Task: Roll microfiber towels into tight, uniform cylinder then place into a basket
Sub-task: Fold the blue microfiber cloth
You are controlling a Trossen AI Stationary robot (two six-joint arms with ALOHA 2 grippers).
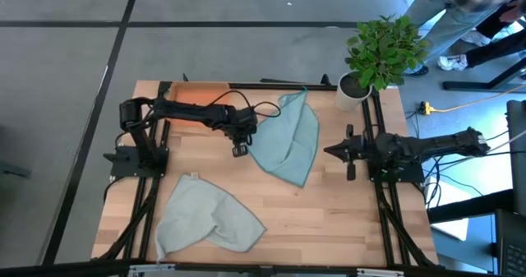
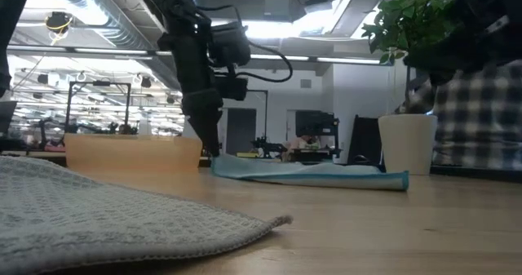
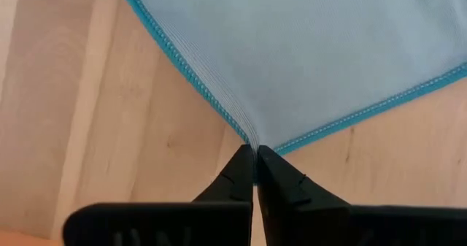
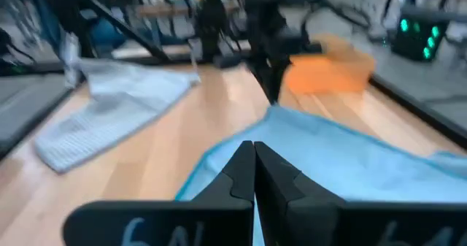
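Note:
The light teal-blue towel (image 1: 289, 141) lies partly folded on the wooden table, right of centre; it also shows in the low view (image 2: 314, 174). My left gripper (image 1: 241, 148) stands at its left corner and is shut on it. The pale grey-green towel (image 1: 207, 216) lies rumpled at the near left and shows in the low view (image 2: 106, 210). The orange basket (image 1: 201, 91) stands at the far left edge, partly under my left arm. My right gripper (image 1: 330, 151) is shut and empty, just right of the teal towel. My left gripper pinches the teal towel's left corner (image 3: 253, 139), where two stitched edges meet, between its two fingertips (image 3: 237, 174). The fingers come from above, pointing down at the table. The towel lies on the table, with fine creases running toward the pinched corner.
A white pot (image 1: 352, 92) with a green plant stands at the far right corner. The bare wood (image 1: 329, 215) at the near right is free. People stand beyond the table's far right.

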